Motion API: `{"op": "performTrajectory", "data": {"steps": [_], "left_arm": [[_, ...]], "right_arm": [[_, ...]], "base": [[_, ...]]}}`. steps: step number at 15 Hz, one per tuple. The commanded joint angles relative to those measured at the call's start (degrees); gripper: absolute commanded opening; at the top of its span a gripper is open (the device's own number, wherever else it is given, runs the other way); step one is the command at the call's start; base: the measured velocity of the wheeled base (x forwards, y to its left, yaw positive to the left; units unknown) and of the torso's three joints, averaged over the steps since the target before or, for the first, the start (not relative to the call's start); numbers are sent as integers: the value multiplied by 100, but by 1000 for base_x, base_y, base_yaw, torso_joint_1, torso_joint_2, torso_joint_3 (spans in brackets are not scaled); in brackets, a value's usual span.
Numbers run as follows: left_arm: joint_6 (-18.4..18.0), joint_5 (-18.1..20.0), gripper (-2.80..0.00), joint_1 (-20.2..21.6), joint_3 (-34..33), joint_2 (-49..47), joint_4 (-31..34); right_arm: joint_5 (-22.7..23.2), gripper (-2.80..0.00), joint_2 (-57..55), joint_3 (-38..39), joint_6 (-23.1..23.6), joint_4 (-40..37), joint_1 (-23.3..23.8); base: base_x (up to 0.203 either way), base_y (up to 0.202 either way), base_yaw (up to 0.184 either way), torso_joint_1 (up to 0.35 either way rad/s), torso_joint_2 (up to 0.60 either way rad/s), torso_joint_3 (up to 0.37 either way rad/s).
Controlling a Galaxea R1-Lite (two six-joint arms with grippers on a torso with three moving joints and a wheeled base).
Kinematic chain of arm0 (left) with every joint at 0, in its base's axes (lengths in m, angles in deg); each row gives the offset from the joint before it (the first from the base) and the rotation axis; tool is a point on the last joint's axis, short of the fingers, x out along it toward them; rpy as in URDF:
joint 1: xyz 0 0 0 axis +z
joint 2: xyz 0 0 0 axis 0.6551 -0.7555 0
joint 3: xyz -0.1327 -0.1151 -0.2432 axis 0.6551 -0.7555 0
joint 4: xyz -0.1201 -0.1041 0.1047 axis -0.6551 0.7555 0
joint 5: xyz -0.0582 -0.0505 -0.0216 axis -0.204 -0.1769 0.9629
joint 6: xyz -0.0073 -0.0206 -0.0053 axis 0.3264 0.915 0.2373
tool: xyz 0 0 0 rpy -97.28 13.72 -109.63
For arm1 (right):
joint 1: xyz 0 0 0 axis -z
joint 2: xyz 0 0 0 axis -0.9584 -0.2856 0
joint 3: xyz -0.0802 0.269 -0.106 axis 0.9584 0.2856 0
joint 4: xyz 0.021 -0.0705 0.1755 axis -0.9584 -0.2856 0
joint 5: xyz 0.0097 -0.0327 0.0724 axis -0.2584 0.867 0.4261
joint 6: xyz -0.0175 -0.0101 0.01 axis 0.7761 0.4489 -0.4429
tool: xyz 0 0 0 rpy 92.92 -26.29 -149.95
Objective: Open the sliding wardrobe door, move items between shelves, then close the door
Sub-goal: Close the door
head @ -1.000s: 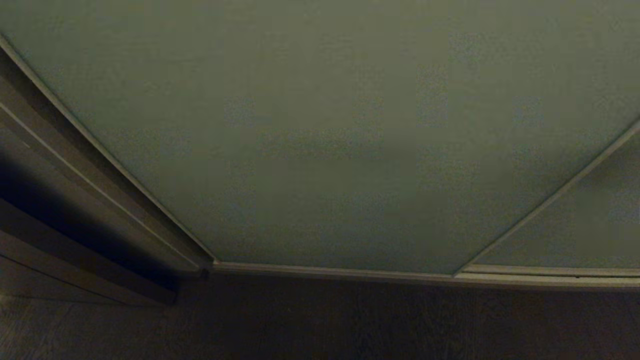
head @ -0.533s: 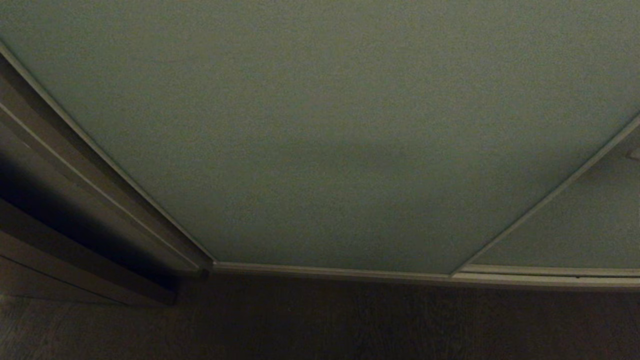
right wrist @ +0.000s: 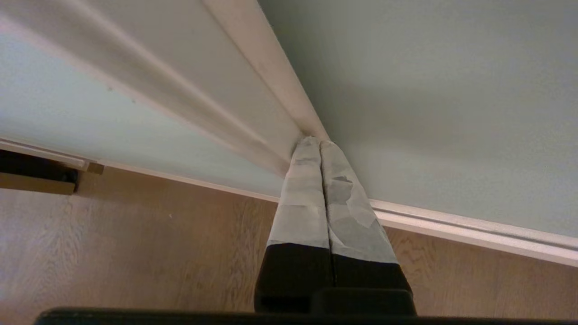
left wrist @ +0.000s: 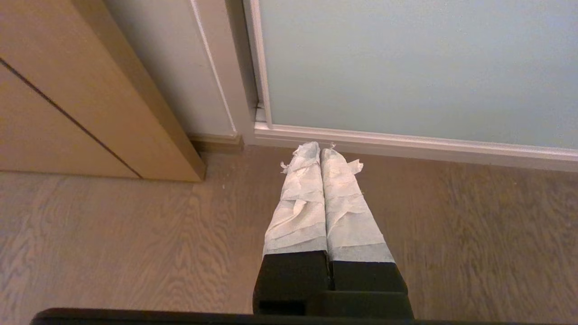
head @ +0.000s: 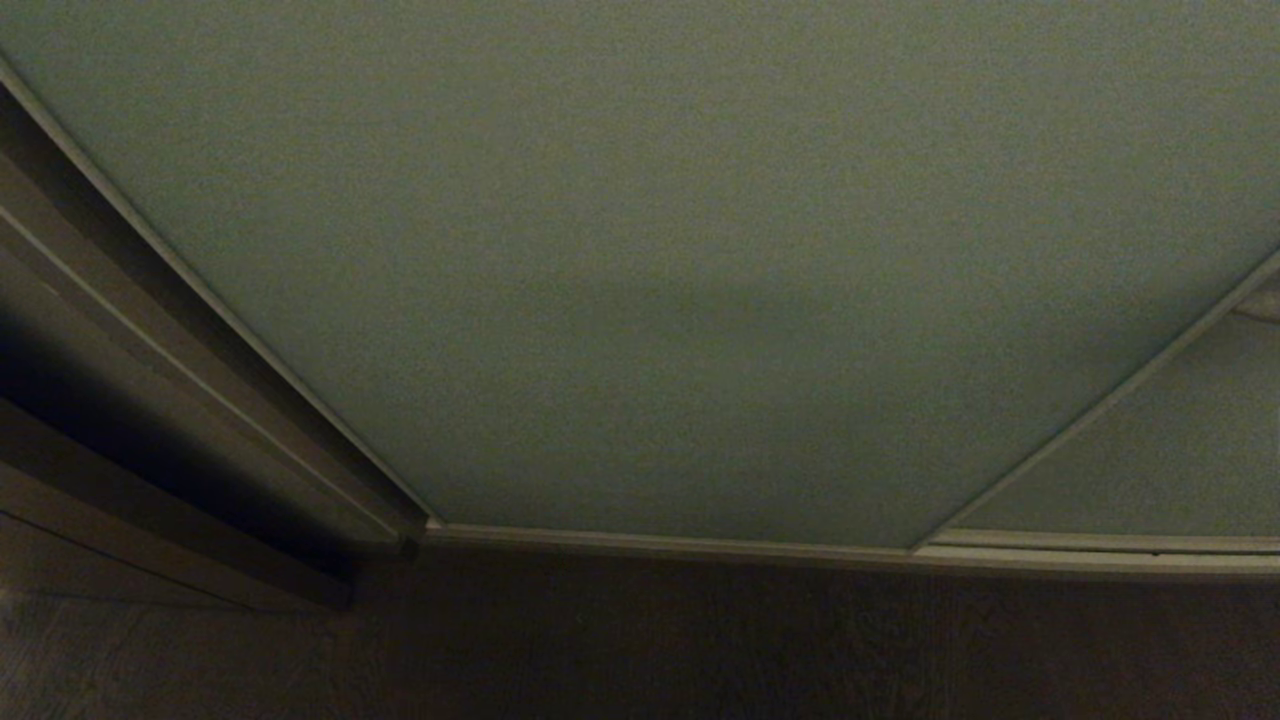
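Note:
The sliding wardrobe door, a pale grey-green panel, stands almost shut and fills the head view; it also shows in both wrist views. Its light frame strip runs along the edge where it meets a second panel. My right gripper is shut and empty, its taped tips pressed up to that strip; its tip just shows at the head view's right edge. The left gripper hangs shut and empty over the floor near the door's lower left corner. Items and shelves are hidden behind the door.
A brown wooden side panel and a wooden cabinet front stand left of the wardrobe. The door's bottom rail runs along the wood floor. The second panel lies right of the frame strip.
The tip of my right gripper has come into the head view at the far right edge, beside the door's frame. The door has moved slightly to the right; the left arm has not moved.

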Motion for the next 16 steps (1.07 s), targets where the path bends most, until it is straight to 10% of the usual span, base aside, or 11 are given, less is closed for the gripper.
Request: {"op": "performTrajectory", "data": {"steps": [1, 12, 16], "left_arm": [[2, -1, -280, 0, -1, -8, 2], [2, -1, -280, 0, -1, -8, -4], [2, -1, -280, 0, -1, -1, -2]], "right_arm": [[30, -280, 100, 192, 28, -8, -7], [-295, -280, 2345, 2916, 892, 7, -147], [-1448, -280, 4527, 4054, 1079, -57, -1102]], "base": [[0, 0, 0, 0, 0, 0], [0, 0, 0, 0, 0, 0], [0, 0, 0, 0, 0, 0]]}}
